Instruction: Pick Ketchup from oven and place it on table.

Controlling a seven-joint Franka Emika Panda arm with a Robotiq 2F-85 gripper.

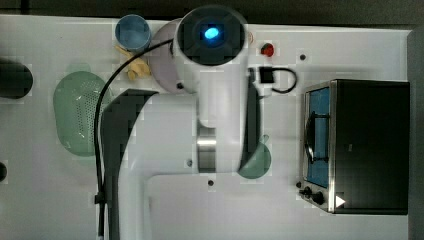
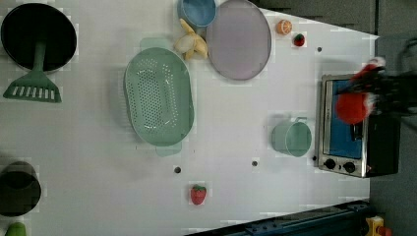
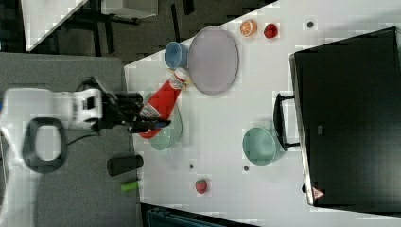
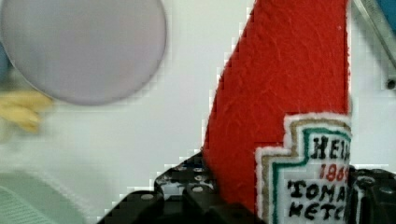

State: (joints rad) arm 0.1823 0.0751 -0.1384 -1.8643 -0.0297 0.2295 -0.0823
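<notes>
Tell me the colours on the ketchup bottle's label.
The Ketchup label is white with green and tan borders, black and red lettering; clearest in the wrist view.

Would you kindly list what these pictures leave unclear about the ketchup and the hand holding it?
- Ketchup: wrist view's edge cuts off the cap.
- Ketchup in the left view: blurred; label unreadable.
- Hand: top view, hidden beneath the arm.
- Oven interior: door glass too dim.
</notes>
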